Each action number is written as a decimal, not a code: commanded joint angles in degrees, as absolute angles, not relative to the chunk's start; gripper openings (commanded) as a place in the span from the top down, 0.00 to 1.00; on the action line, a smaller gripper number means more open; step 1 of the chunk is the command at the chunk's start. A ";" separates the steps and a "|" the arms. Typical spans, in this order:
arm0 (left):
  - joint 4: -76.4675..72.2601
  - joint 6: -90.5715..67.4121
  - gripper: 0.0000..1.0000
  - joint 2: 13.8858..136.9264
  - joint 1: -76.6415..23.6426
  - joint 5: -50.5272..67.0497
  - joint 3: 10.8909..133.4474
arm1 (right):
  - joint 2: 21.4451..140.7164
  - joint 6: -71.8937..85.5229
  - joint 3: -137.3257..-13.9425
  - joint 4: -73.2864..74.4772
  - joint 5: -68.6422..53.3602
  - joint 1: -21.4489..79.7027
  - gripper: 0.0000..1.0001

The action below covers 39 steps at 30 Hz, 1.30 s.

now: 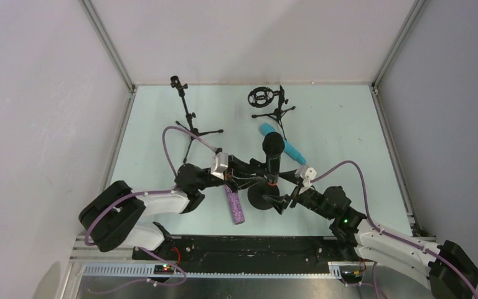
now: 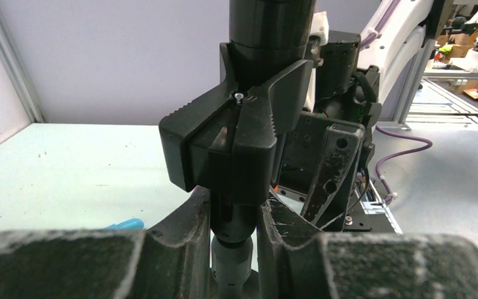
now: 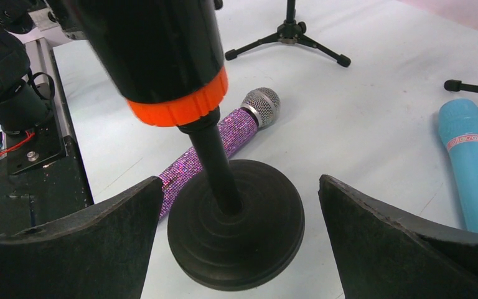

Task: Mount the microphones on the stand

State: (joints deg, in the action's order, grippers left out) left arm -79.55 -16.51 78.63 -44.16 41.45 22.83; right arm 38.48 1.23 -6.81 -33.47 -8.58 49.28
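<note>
Now | left gripper (image 2: pixel 233 205) pinching round-base stand (image 3: pixel 249 240) | right gripper (image 3: pixel 239 187) spread | purple microphone (image 3: pixel 211 143) beside base, turquoise microphone (image 3: pixel 473 162) apart

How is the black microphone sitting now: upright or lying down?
Upright. The black microphone stands above the stand's round base, its orange ring lowest, over the thin pole.
</note>
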 commanded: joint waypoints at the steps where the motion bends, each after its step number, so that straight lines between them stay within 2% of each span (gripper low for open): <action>1: -86.66 -16.56 1.00 74.68 -46.20 37.81 26.48 | 39.09 0.22 -6.56 -37.30 -9.91 49.44 0.01; 10: -85.64 -17.31 1.00 73.00 -48.13 35.60 28.13 | 41.94 0.25 -7.16 -35.37 -10.38 49.48 0.04; 21: -76.55 -15.25 1.00 70.62 -49.30 33.80 30.46 | 45.25 -1.95 -7.26 -34.60 -8.60 50.26 0.09; 39: -66.04 -13.30 1.00 63.33 -50.74 27.47 32.99 | 52.72 -4.27 -8.73 -33.56 2.30 53.35 0.09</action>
State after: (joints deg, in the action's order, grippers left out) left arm -58.43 -13.34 68.55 -49.93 30.04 27.55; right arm 50.81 -2.59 -7.07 -35.57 -2.61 52.88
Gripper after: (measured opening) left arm 0.269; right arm 0.908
